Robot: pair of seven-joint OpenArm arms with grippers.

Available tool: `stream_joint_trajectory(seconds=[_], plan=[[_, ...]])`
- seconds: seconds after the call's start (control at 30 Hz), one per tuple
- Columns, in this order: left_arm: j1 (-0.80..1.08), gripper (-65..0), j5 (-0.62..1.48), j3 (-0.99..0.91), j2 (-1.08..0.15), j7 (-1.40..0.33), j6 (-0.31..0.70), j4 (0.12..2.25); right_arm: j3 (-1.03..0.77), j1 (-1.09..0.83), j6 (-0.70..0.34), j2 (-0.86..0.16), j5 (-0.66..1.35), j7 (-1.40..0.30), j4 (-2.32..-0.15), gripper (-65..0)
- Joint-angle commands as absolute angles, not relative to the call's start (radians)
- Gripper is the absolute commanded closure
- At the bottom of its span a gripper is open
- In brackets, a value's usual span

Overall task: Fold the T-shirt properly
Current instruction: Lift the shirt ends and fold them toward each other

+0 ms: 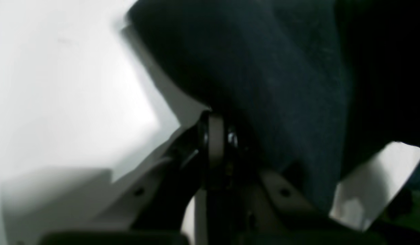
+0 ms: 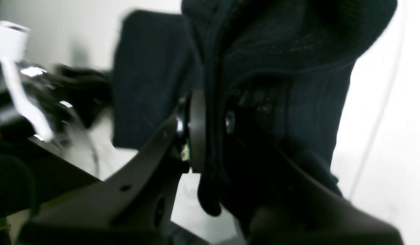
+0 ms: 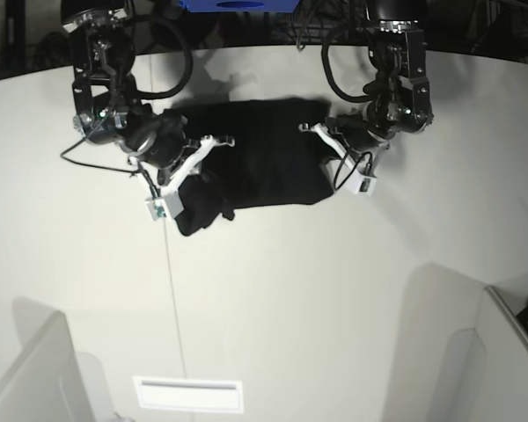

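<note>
At the far side of the white table [image 3: 273,299], between your two arms, lies the T-shirt [image 3: 255,154]: a black, roughly rectangular bundle, plain side up, with no print showing. One lobe of cloth hangs lower at the corner on the base view's left, beside the right gripper [image 3: 198,163].

That pincer is clamped on the T-shirt. The right wrist view shows a thick fold of ribbed black fabric [image 2: 264,68] caught between the jaws, which stand slightly apart around it.

The left gripper [image 3: 327,145] sits at the opposite edge of the garment. Its jaws are drawn fully together, and the left wrist view shows dark cloth [image 1: 264,68] draped over the fingertips, so a thin layer appears pinched there.

You seem to hold both side edges but the cloth hangs slack and uneven, higher at the right gripper. That suits carrying one edge across for the next fold.

No brand, label or legible writing can be read on the shirt or the arms.
</note>
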State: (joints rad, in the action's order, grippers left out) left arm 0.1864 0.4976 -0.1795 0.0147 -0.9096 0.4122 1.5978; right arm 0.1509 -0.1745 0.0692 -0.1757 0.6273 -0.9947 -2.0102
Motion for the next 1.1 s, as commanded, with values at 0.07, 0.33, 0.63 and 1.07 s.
stream_joint_trajectory(seconds=[0.07,0.33,0.63,1.07], plan=[[0.177,0.0,0.495,-0.177,0.036,-0.923,0.414,1.609,0.145,-0.157,0.070,-0.177,0.639,-0.954,-2.031,0.0],[0.119,0.0,0.501,-0.038,0.050,-0.915,0.275,1.580,0.012,-0.131,0.062,-0.188,0.636,-0.937,-2.014,0.0],[-0.051,0.0,0.495,0.016,0.125,-0.914,0.243,1.409,-0.091,-0.094,0.061,-0.259,0.636,-0.937,-2.008,0.0],[-0.077,0.0,0.495,0.007,0.137,-0.914,0.243,1.391,0.013,-0.097,0.027,-0.189,0.639,-0.937,-2.008,0.0]])
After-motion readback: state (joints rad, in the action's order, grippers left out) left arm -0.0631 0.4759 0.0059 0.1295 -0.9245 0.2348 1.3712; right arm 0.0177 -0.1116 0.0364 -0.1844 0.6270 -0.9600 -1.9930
